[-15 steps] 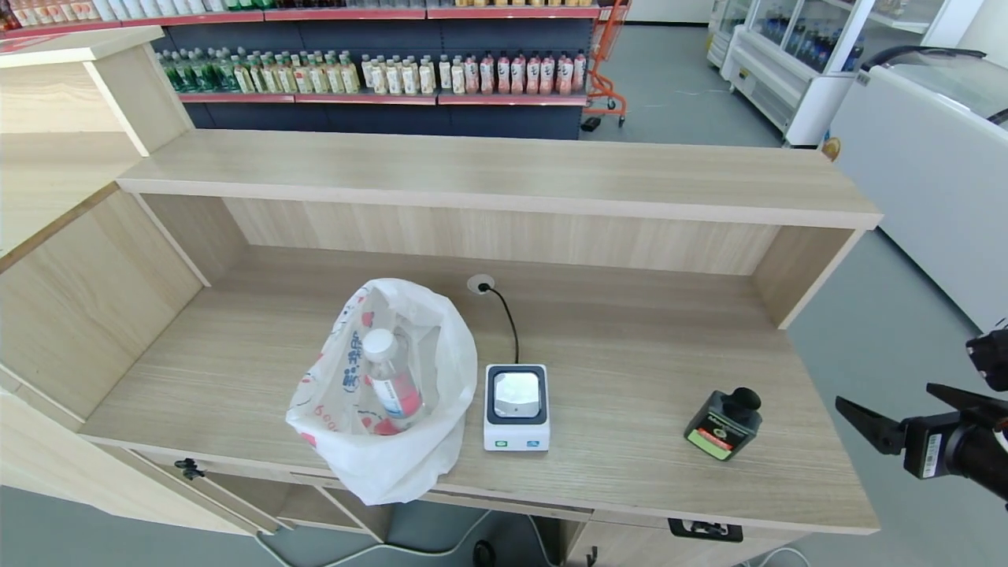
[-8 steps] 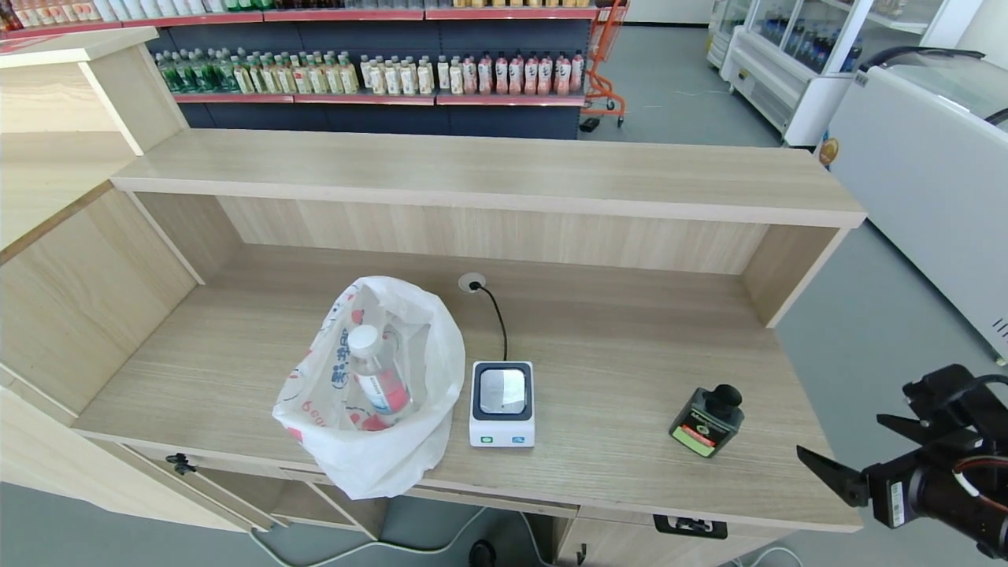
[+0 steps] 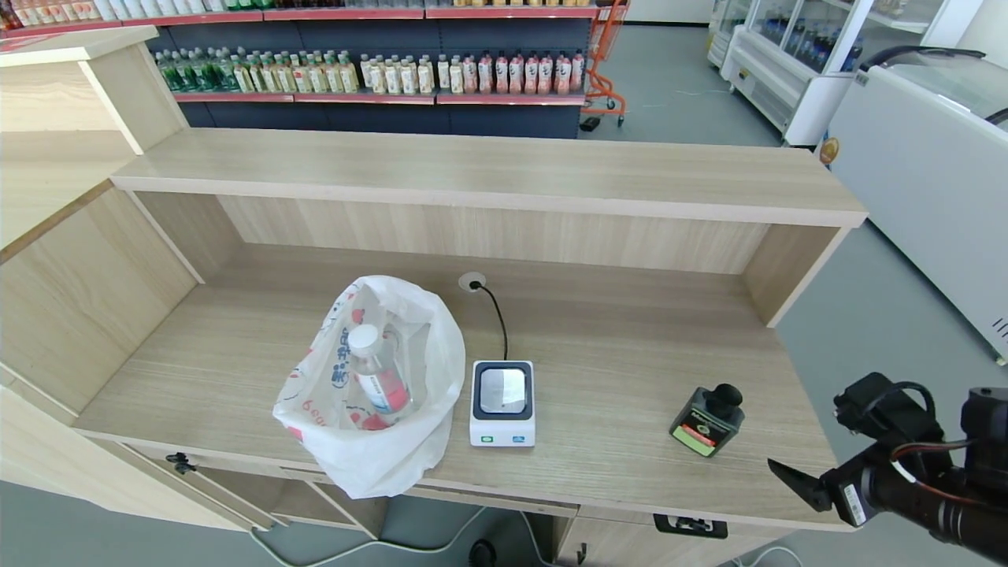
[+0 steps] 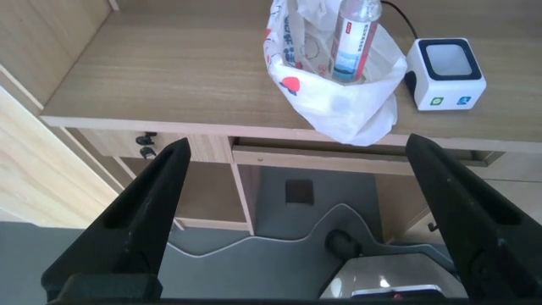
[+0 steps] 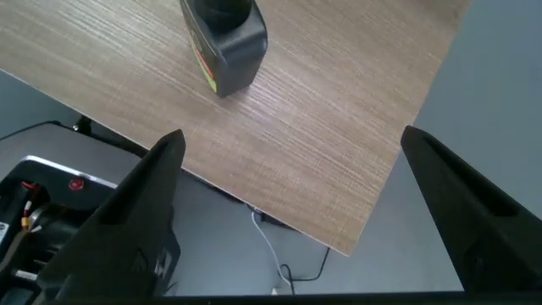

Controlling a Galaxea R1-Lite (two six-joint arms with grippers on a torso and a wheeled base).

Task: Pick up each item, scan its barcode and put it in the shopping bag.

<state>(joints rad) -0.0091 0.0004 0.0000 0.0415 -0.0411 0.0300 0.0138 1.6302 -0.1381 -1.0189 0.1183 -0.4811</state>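
As it hangs just off the light wooden table's [image 3: 614,346] edge, right gripper [image 5: 294,140]: fingers spread wide, empty, ready to fit round the bottle.
Small black bottle with a round black cap [image 5: 224,47]: on the table, close ahead of the right gripper. I think it stands straight up, cap on top, red-and-green label turned toward the table's front left.
Left gripper [image 4: 298,146]: spread, empty.
White plastic shopping bag [image 4: 339,102]: ahead of the left gripper, mouth open for things.

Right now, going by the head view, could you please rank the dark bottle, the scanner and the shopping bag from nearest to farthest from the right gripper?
1. The dark bottle, on the right side, closest to the right gripper.
2. The scanner, in the middle.
3. The shopping bag, left of the scanner, farthest off.
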